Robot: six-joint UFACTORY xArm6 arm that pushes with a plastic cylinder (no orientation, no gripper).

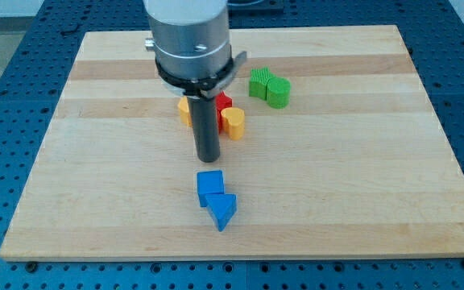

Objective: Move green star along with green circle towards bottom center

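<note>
While the rod is hanging over the board's middle, these lines are laying out the scene:

Green pair: the green star [258,82] and the green circle [279,92] are sitting touching each other near the view's top, at about two o'clock from my tip [208,156]; sitting together like that, they are probably going to travel as one if pushed from their far side

My tip: it is resting on bare wood, touching no block; being a plain rod, it is neither opening nor closing and is holding nothing

Red and yellow cluster: a red block [225,102] is sitting between a yellow block [233,122] and another yellow block [184,112], at twelve o'clock from my tip, partly hiding behind the rod, so their shapes are staying unclear

Blue pair: a blue cube [209,185] and a blue triangle [223,210] are lying touching at six o'clock from my tip, near the bottom centre, likely crowding the spot where the green pair is heading

Judgement: my tip is needing to circle round to the pair's one o'clock side
</note>
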